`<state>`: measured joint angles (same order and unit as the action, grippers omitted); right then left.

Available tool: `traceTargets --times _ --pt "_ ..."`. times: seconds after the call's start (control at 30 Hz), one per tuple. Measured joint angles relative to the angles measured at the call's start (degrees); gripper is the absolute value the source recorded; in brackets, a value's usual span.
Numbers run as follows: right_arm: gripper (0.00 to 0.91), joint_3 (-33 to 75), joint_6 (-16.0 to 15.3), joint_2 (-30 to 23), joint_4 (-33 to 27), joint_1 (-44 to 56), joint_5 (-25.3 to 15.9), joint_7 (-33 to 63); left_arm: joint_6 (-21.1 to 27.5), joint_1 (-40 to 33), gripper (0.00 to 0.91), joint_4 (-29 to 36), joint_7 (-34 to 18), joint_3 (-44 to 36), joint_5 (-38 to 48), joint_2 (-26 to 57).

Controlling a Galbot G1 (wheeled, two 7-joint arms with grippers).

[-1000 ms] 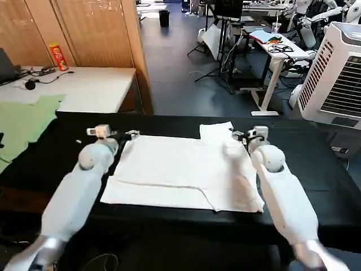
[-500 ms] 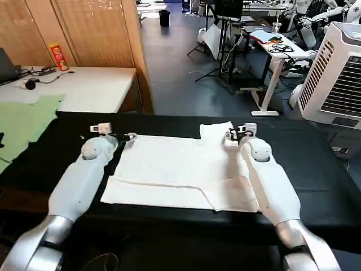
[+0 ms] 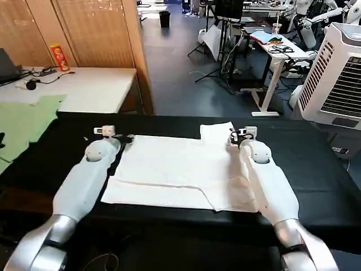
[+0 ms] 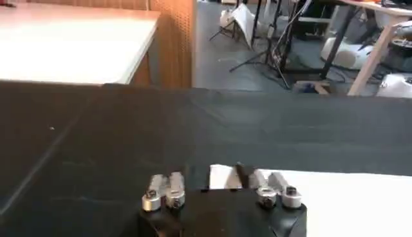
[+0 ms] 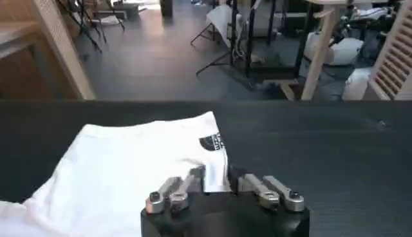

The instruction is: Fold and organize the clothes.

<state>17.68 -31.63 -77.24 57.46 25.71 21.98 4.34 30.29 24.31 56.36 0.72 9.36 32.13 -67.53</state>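
Fingers nearly shut on both grippers, left at the shirt edge, right still closing on it. Left gripper (image 4: 220, 185) sits low over the black table (image 3: 327, 186) at the far-left corner of the white T-shirt (image 3: 180, 169); fingers closed at the cloth edge. Right gripper (image 5: 217, 183) is low at the shirt's far-right part, by the sleeve w/ a small black logo, straddling the cloth edge. Can't tell if either touches fabric. Shirt lies flat mid-table, partly folded, near edge close to the table front. Pale green garment (image 3: 20, 121) on the left, apart. Beyond: white side table (image 3: 84, 87), fan unit (image 3: 338, 79).
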Motion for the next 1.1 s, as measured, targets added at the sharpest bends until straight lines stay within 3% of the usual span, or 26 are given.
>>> traceTargets --times 0.23,0.5,0.83,1.1 --pt "0.039 -0.03 3.18 0.88 2.79 1.46 0.38 -1.50 0.20 0.08 0.127 1.02 -0.17 0.01 0.06 0.09" --pt "0.039 0.46 4.72 5.03 14.79 7.30 5.20 -1.77 0.61 1.50 0.117 5.87 -2.23 0.24 1.23 2.13" --pt "0.039 2.74 3.19 13.63 31.79 18.60 10.00 -2.52 2.84 8.77 0.117 20.99 -5.47 3.23 7.10 7.22" --pt "0.039 3.20 0.12 18.29 41.59 26.07 10.45 -0.47 3.21 20.00 0.127 36.36 -6.56 7.87 8.16 12.60"
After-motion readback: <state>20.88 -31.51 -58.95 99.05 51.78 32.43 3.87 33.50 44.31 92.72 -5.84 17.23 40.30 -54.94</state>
